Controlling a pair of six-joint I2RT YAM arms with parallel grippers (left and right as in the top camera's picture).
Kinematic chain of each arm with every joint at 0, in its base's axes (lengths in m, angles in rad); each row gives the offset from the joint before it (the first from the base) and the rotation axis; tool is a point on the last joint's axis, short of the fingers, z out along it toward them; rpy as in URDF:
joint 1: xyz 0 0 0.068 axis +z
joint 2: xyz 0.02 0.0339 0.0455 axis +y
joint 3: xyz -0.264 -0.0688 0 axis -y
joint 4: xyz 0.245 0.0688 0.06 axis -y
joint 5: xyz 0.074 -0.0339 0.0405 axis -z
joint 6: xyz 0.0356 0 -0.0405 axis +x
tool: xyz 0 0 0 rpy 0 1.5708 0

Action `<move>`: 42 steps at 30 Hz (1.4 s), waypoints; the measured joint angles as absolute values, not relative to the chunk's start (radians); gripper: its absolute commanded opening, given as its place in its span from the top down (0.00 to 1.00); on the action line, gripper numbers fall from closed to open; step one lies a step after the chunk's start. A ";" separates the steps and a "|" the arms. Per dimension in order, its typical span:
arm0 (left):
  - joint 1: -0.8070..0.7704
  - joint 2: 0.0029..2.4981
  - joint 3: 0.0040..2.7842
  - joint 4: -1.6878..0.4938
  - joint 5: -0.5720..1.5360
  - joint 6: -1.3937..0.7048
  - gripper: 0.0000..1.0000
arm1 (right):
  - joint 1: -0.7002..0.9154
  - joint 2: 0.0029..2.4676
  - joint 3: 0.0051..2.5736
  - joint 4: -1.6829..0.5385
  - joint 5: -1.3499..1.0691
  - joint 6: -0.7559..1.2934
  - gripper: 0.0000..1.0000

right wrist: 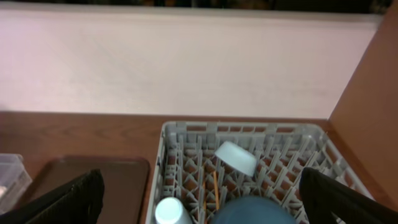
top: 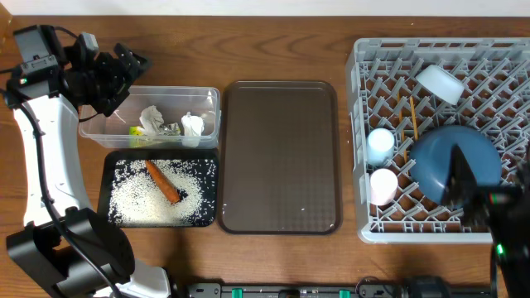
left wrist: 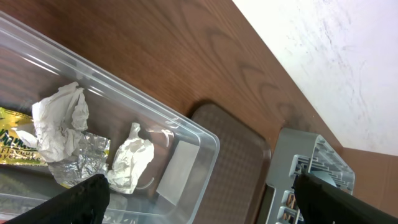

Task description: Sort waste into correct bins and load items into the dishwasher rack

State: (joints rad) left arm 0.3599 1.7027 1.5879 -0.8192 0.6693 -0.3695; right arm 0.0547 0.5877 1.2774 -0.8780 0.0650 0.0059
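Sorting appeared complete: napkins (top: 153, 118) and wrapper (top: 137, 131) lay in the clear tub (top: 211, 95), rice (top: 141, 203) and carrot (top: 164, 182) in the black tray (top: 103, 190), and plate (top: 439, 157), bowl (top: 439, 83) and chopsticks (top: 411, 116) in the rack (top: 360, 124). The left claw (left wrist: 199, 205) above the tub and the right claw (right wrist: 202, 202) above the rack stood spread and empty. The recommended procedure was to raise each arm vertically, clearing rim and pegs, before retracting.

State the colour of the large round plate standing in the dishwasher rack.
Dark blue. The plate shows best in the overhead view.
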 measured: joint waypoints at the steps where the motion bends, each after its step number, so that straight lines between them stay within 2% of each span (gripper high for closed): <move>1: 0.360 1.703 1.588 -0.819 0.669 -0.369 0.04 | 0.055 0.562 1.277 -0.884 0.065 0.006 0.01; 6: 0.360 1.703 1.588 -0.819 0.669 -0.369 0.04 | 0.055 0.442 1.278 -0.925 0.074 -0.006 0.01; 11: 0.360 1.703 1.588 -0.819 0.669 -0.369 0.04 | 0.055 0.342 1.280 -0.942 0.181 -0.065 0.01; 20: 0.360 1.703 1.588 -0.819 0.669 -0.369 0.04 | 0.055 0.255 1.281 -1.113 0.243 -0.093 0.01; 25: 0.360 1.703 1.588 -0.819 0.669 -0.369 0.04 | 0.056 0.203 1.254 -1.118 0.243 -0.093 0.01; 32: 0.360 1.703 1.588 -0.819 0.669 -0.369 0.04 | 0.064 0.092 1.058 -1.014 0.188 -0.093 0.01; 37: 0.360 1.703 1.588 -0.820 0.669 -0.369 0.04 | 0.083 0.014 0.859 -0.859 0.084 -0.093 0.01; 42: 0.360 1.703 1.588 -0.819 0.669 -0.369 0.04 | 0.086 0.012 0.688 -0.611 -0.033 -0.088 0.01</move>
State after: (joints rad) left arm 0.3599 1.7027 1.5879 -0.8192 0.6693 -0.3695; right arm 0.0864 0.0124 0.6884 -0.6113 -0.0334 -0.0875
